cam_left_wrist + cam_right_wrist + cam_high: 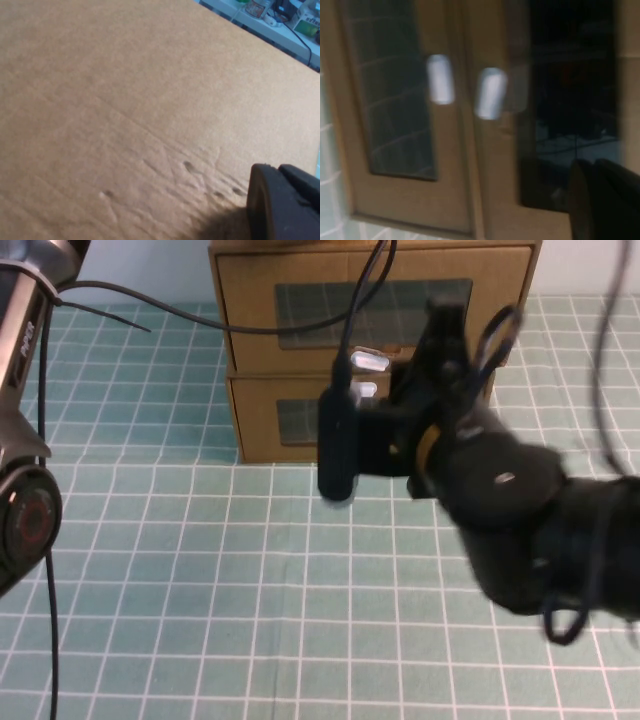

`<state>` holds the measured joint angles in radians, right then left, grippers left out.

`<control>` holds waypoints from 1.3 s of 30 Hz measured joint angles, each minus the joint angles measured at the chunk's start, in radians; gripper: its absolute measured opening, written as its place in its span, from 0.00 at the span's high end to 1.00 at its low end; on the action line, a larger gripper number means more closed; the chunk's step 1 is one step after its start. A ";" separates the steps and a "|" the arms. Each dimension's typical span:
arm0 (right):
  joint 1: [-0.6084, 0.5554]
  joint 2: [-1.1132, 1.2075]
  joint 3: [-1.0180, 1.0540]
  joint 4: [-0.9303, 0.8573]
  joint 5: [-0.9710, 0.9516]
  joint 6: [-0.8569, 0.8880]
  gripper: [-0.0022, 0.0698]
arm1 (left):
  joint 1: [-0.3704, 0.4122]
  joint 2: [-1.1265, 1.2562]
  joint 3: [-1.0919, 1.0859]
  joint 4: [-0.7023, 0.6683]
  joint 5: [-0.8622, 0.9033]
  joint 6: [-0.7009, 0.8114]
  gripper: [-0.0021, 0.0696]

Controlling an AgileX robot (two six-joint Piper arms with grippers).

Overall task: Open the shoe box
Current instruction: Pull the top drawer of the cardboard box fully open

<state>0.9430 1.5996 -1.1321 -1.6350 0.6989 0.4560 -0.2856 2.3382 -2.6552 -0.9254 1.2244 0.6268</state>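
Two brown cardboard shoe boxes are stacked at the back of the table, the upper box (250, 300) on the lower box (258, 425). Each has a dark window and a silver handle on its front, the upper handle (371, 360) just above the lower handle (363, 390). My right gripper (446, 322) is shut and empty, close in front of the upper box's window, right of the handles. In the right wrist view both handles (491, 93) show beside the window, with the right gripper (602, 200) near the dark pane. My left gripper (280, 200) is shut, against the plain cardboard top (125, 100).
The table wears a green cloth with a white grid (200, 570). My left arm's base (20, 500) stands at the left edge, with black cables (200, 320) running across to the boxes. My right arm's bulk (520, 520) fills the right side.
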 joint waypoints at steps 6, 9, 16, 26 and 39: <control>0.002 0.145 0.000 -0.007 0.083 0.040 0.99 | -0.002 0.000 0.000 0.000 0.000 -0.008 0.98; 0.002 0.180 -0.007 -0.007 0.092 0.086 0.98 | -0.002 0.000 0.000 0.000 0.000 -0.017 0.98; -0.014 0.202 -0.100 -0.009 0.041 0.189 0.82 | -0.002 0.000 0.000 -0.003 0.000 -0.019 0.98; -0.104 0.261 -0.218 -0.015 -0.056 0.198 0.59 | -0.002 0.000 0.000 -0.006 0.000 -0.023 0.98; -0.151 0.392 -0.332 -0.017 -0.079 0.200 0.57 | -0.002 0.000 0.000 -0.006 0.000 -0.023 0.98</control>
<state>0.7915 1.9920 -1.4645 -1.6521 0.6198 0.6559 -0.2873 2.3382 -2.6552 -0.9310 1.2248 0.6039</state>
